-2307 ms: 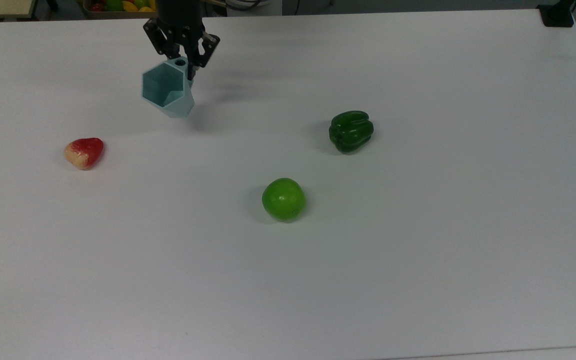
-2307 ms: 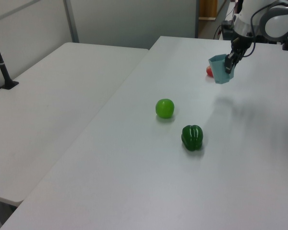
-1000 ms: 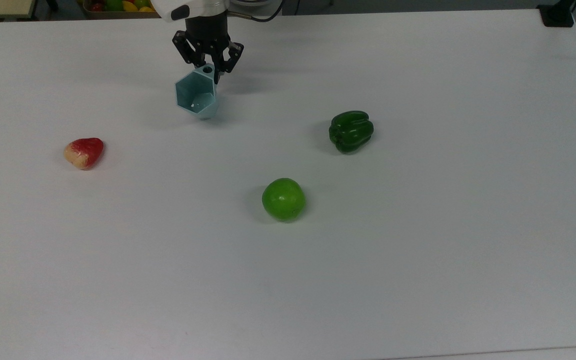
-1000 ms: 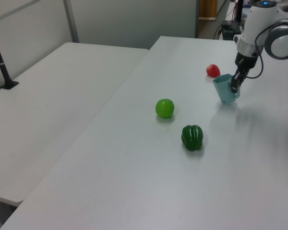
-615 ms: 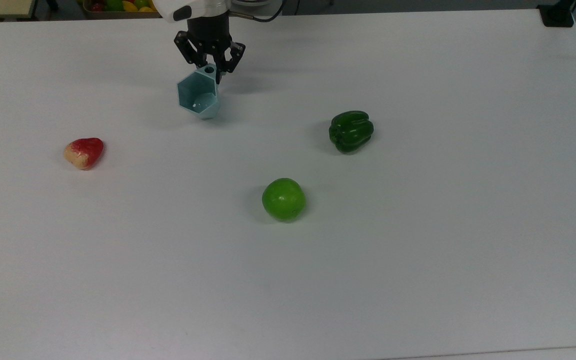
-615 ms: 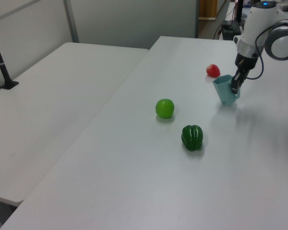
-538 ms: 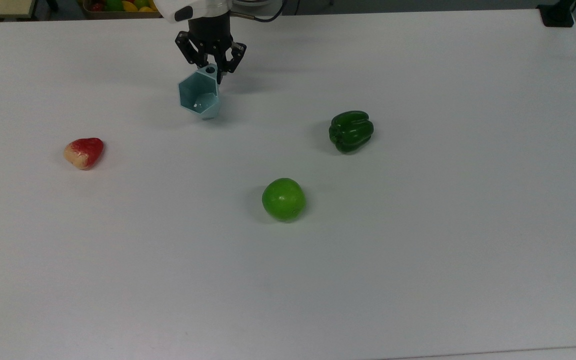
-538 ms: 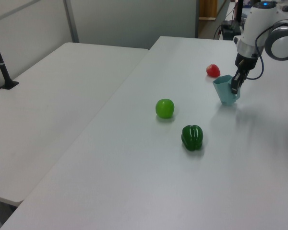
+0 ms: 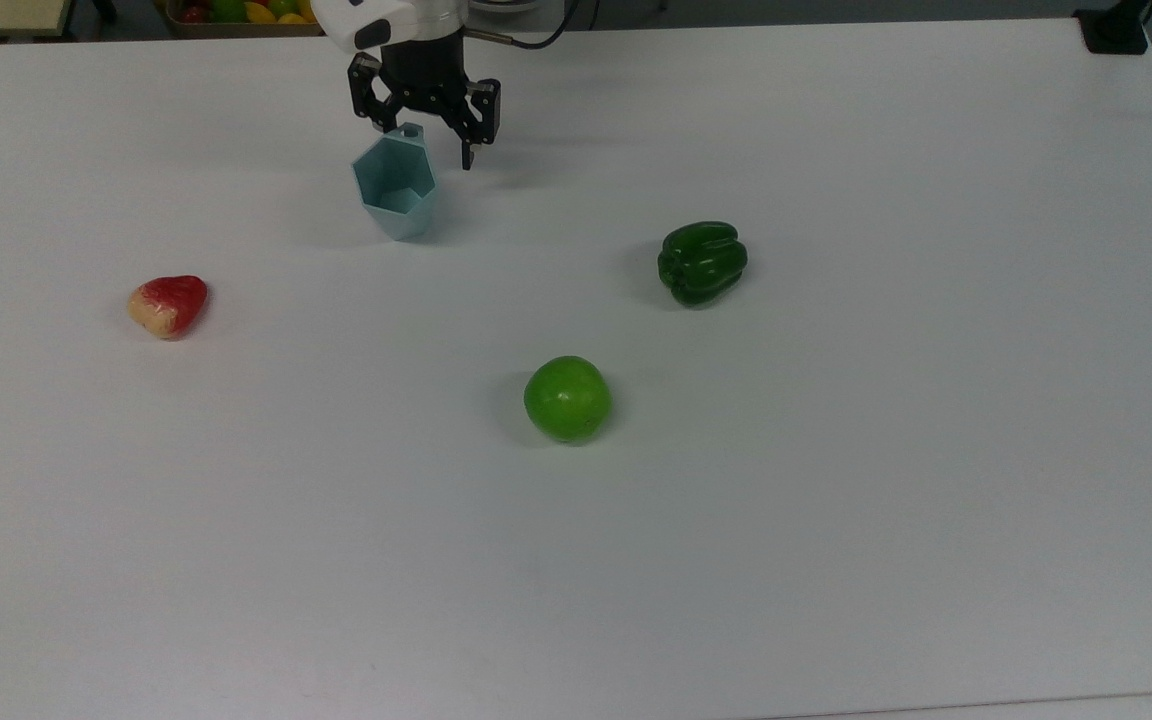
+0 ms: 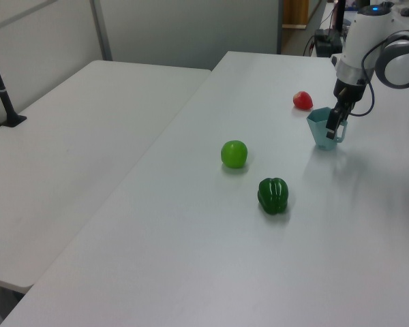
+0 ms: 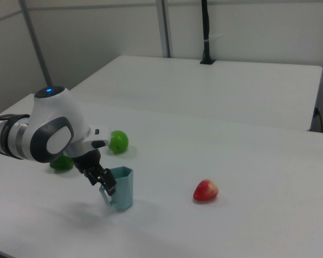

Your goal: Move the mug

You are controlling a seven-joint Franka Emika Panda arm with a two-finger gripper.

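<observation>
Red fruit (image 9: 168, 305): lies alone toward the top view's left on the white desk (image 9: 836, 550).
Mug (image 9: 395, 198): stands upright on the desk, well apart from the fruit, its handle up against the gripper.
Gripper (image 9: 426, 150): fingers spread wide either side of the handle, gripping nothing.
Step in hand: release and retreat, by the look of it; a straight upward lift should clear the handle without tipping the mug.
Green apple (image 9: 567, 398), green pepper (image 9: 702, 262): sit near the top view's middle, clear of the arm.

Pale blue mug (image 9: 395, 189), black pincer (image 9: 425, 147), white table (image 9: 836, 500).
</observation>
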